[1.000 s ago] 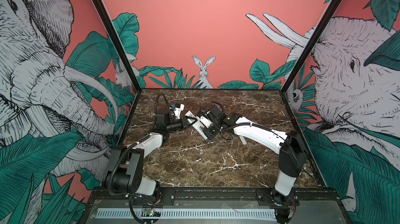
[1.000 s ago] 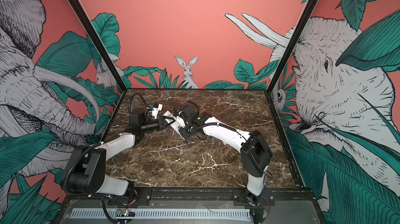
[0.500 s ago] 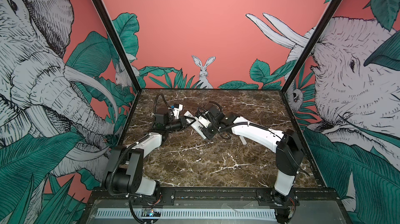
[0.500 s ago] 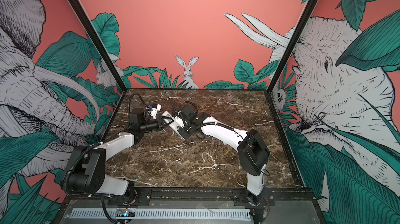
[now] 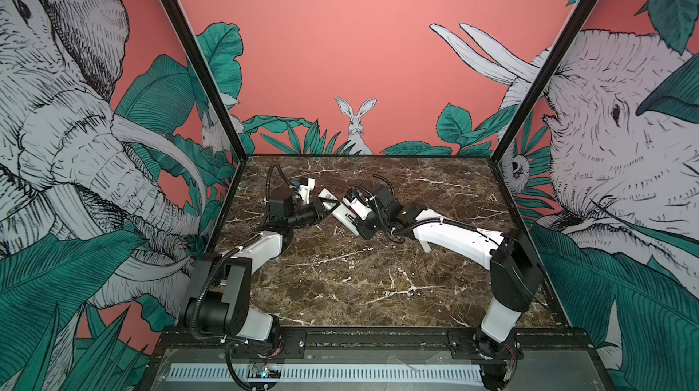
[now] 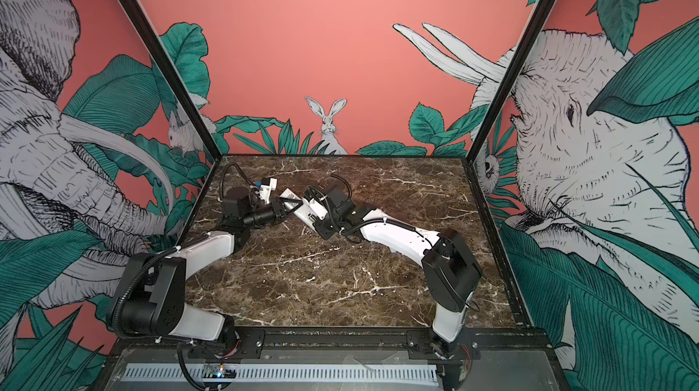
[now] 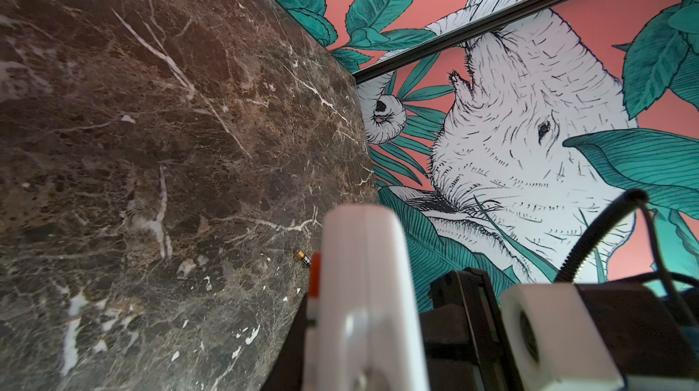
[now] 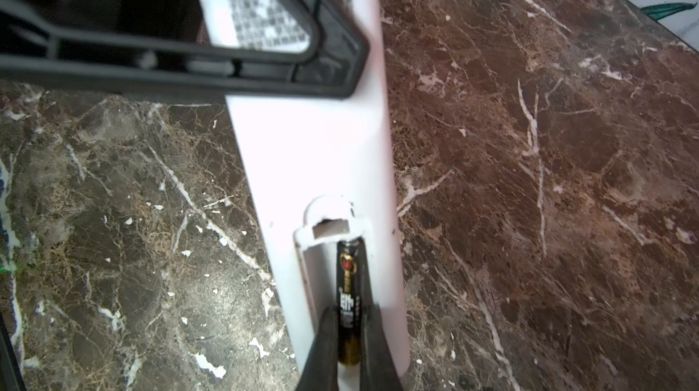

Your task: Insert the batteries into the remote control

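The white remote control (image 5: 342,215) is held slantwise above the marble between both arms, back side up, with its battery bay open (image 8: 325,253). My left gripper (image 5: 327,205) is shut on the remote's far end; one black finger (image 8: 189,64) crosses the remote. My right gripper (image 8: 348,343) is shut on a dark, brassy-ended battery (image 8: 347,287) that sits lengthwise in one slot of the bay. The slot beside it looks bare. In the left wrist view a second battery (image 7: 301,255) lies loose on the table beside the blurred remote (image 7: 363,294).
The brown marble table (image 5: 359,287) is walled by painted panels on three sides, with black corner posts (image 5: 529,105). Both arm bases sit at the front rail (image 5: 359,336). The right arm's cable (image 5: 382,181) loops above the remote.
My right arm has edged slightly toward the back with the battery in its grip. The left arm and remote hold still.
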{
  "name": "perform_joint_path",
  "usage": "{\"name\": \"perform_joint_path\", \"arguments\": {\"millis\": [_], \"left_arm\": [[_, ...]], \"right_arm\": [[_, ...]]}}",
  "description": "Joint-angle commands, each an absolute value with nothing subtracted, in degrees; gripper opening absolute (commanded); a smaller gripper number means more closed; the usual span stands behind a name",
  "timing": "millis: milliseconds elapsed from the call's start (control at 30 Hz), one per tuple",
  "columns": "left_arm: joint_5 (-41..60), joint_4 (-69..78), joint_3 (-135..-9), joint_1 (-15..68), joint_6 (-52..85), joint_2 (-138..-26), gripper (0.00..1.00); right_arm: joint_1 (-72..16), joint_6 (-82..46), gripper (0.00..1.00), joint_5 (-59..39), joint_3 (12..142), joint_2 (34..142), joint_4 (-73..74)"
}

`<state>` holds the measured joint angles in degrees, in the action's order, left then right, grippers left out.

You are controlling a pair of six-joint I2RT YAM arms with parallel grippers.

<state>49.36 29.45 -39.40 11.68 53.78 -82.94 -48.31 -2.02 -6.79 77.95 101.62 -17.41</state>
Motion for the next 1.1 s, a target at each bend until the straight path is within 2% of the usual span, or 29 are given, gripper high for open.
{"name": "perform_joint_path", "arguments": {"millis": [0, 233, 700, 1067], "left_arm": [[69.0, 35.6, -43.5, 14.3, 60.1, -77.0, 0.0], [67.0, 29.4, -44.3, 14.3, 54.7, -76.6, 0.0], [63.3, 25.4, -44.5, 13.9, 50.0, -78.0, 0.0], [61.2, 21.8, -44.9, 13.8, 46.8, -78.2, 0.0]], "right_arm": [[-47.8, -1.4, 0.04, -6.7, 76.7, 106.9, -16.4], [-47.7, 0.7, 0.05, -6.1, 77.7, 105.4, -20.1], [-47.6, 0.8, 0.16, -8.8, 76.5, 100.7, -22.1], [-47.8, 1.1, 0.2, -10.0, 76.3, 99.1, -23.7]]}}
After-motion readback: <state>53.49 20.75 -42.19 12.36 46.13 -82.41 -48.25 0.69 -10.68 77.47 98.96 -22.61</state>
